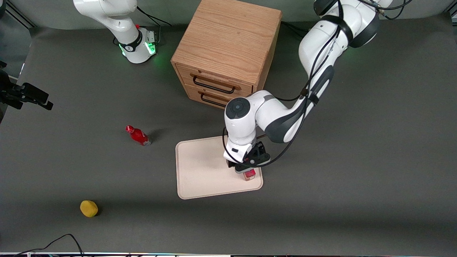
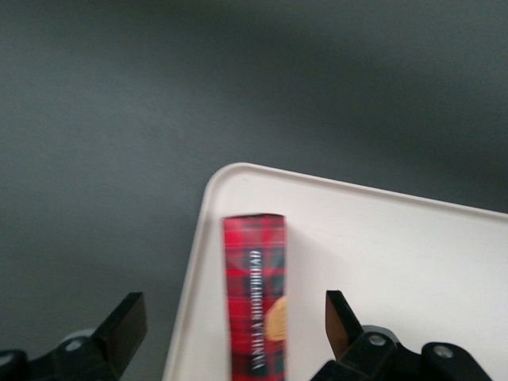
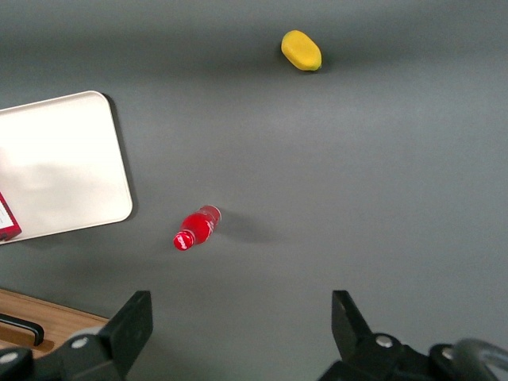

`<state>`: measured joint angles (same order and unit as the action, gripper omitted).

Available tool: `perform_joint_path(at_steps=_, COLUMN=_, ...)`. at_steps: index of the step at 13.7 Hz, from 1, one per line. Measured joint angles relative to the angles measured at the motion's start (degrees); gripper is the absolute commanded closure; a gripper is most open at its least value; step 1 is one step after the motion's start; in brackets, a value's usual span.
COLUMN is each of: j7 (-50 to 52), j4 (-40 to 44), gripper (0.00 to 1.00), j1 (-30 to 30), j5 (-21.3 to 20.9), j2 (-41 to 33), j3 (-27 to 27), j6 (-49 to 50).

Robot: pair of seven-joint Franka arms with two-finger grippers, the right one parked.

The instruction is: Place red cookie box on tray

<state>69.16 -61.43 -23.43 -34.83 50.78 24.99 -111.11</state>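
Observation:
The red cookie box [image 2: 255, 298], a slim plaid carton with a cookie picture, lies flat on the cream-white tray [image 2: 397, 262] near a rounded corner. My left gripper [image 2: 234, 311] is open and hangs above the box with a finger on each side of it and a gap on both sides. In the front view the gripper [image 1: 246, 168] is over the tray [image 1: 203, 167] at its corner nearest the camera, toward the working arm's end. Only the box's end [image 1: 249, 174] shows below it. The box's edge also shows in the right wrist view [image 3: 6, 218].
A wooden two-drawer cabinet [image 1: 225, 53] stands farther from the camera than the tray. A small red bottle [image 1: 138, 135] lies beside the tray toward the parked arm's end. A yellow object [image 1: 89, 208] lies nearer the camera, toward the same end.

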Motion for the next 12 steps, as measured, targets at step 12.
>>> perform_joint_path(at_steps=12, j7=-51.87, j4=2.36, gripper=0.00, j1=3.81, j5=26.50, j2=-21.19, j3=-21.33, j6=27.16)
